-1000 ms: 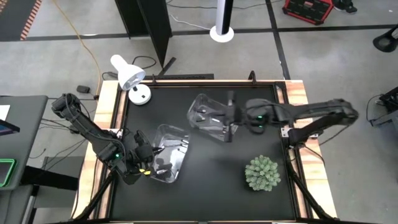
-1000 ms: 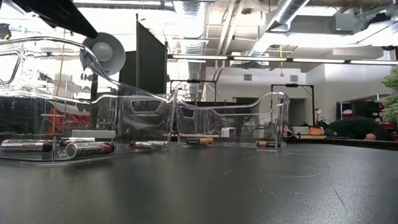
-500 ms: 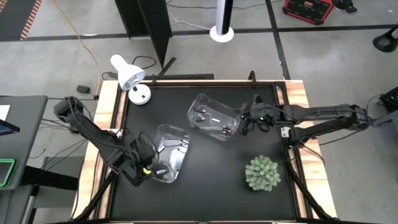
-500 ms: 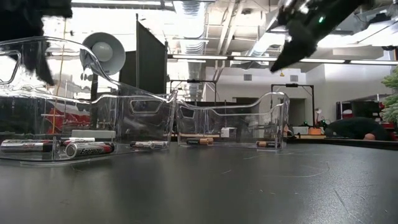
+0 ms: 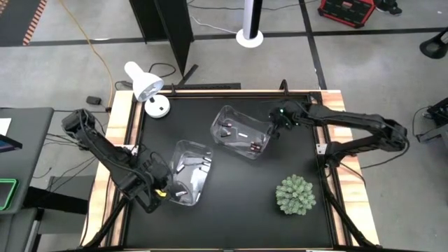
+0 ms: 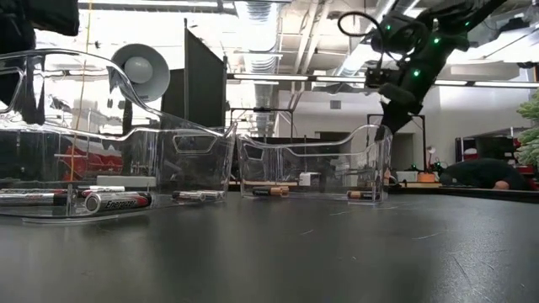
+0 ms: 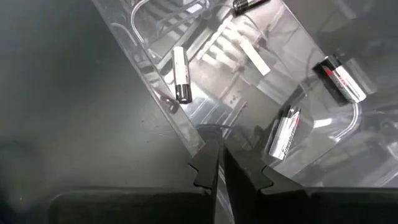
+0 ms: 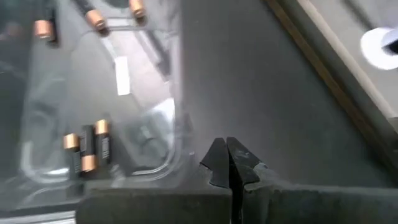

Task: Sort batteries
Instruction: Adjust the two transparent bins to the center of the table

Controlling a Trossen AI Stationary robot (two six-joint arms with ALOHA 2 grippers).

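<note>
Clear plastic bins hold the batteries — copper-ended ones at the surface's 12 o'clock, silvery ones at 8 o'clock. Left gripper and right gripper hover beside them — jaws closed, empty.

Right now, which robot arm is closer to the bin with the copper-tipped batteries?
The right arm, probably. Its shut right gripper hovers beside the bin holding the copper-tipped batteries. The left gripper, also shut, sits by the other bin of silvery batteries.
</note>
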